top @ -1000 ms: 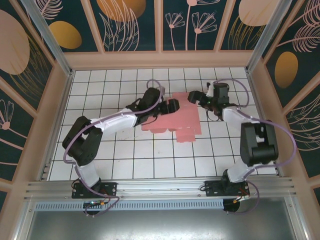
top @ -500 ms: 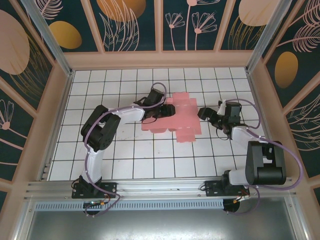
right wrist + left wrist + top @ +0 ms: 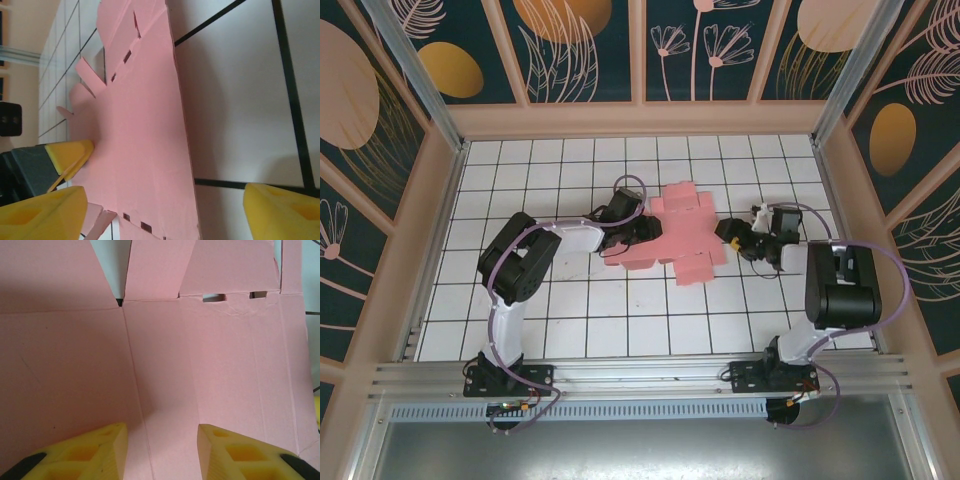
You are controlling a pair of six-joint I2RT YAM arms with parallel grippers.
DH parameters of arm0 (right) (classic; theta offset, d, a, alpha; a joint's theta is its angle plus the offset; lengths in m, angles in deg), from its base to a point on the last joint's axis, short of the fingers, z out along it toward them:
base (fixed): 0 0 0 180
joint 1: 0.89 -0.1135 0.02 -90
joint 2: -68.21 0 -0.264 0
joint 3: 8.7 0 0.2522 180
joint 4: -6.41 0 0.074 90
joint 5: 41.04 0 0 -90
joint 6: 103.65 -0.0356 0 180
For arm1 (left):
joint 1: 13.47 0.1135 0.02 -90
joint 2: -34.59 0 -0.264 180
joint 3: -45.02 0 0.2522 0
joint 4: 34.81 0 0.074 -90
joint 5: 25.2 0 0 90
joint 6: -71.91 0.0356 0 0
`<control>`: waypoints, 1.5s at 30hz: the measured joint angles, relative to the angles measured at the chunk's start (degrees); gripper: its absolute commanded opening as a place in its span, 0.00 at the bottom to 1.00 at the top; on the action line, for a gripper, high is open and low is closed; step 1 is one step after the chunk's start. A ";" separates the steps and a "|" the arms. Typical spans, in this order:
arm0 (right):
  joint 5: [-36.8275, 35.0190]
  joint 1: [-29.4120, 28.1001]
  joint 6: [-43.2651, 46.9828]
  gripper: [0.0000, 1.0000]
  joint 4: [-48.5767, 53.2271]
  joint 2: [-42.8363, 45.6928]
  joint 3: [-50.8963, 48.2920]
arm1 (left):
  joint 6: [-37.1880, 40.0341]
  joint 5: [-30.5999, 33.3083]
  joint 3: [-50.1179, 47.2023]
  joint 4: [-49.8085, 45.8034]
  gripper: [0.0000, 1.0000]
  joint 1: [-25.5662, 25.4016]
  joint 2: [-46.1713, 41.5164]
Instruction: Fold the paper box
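Paper box (image 3: pixel 682 232): flat pink cut-out, flaps spread, unfolded, lying on the tiled table (image 3: pixel 570 310) approx. mid-table, between the two arms.

L gripper (image 3: pixel 642 230): low over the sheet's left edge. Wrist view: yellow fingertips (image 3: pixel 100 452) part-open w/ a clear gap, creased card flat beneath them, nothing pinched.

R gripper (image 3: pixel 732 236): at the sheet's right edge, jaws wide apart. Wrist view: one pad (image 3: pixel 285 210) over bare tile, the other over the card, w/ the card's edge running between. Nothing held.
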 measured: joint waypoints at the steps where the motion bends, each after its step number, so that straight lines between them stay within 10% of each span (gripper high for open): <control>1: 0.98 0.09 -0.22 0.74 -1.05 -1.11 0.39 | 0.00 0.00 -0.09 0.17 0.41 0.00 0.00; 14: 7.56 -0.15 -1.49 0.24 -6.40 -8.22 3.69 | 0.02 -0.24 -1.40 2.10 0.41 0.04 -0.39; 23: 7.13 -1.03 -0.13 0.27 -5.99 -10.62 7.65 | 0.04 -0.46 -1.49 2.16 0.41 0.11 -0.44; 30: 6.71 -1.46 0.59 0.00 -4.87 -11.96 9.07 | 0.02 -1.09 -2.36 2.34 0.42 0.20 -1.05; 45: -7.45 -7.39 11.45 0.00 10.45 -7.76 13.81 | 0.35 -0.50 -4.48 -1.90 0.58 0.20 -10.51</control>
